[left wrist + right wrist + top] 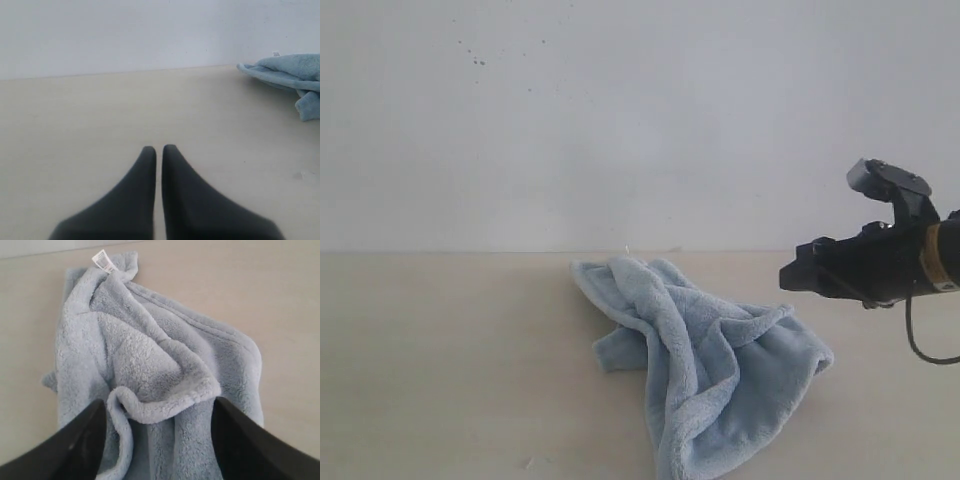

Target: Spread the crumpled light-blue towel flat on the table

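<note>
The light-blue towel (705, 370) lies crumpled in a heap on the beige table (440, 360), right of the middle. My right gripper (788, 276) hangs in the air just above the towel's right edge, apart from the cloth. In the right wrist view the right gripper (160, 402) stands wide open over a rolled fold of the towel (150, 355), and the white label (101, 260) shows at the far corner. My left gripper (159, 149) is shut with nothing in it, well above bare table (100, 110). The towel (290, 70) lies well off to one side of it.
A plain white wall (620, 120) rises behind the table's far edge. Bare table surface stretches to the left of the towel. A black cable (920, 345) loops under the right arm.
</note>
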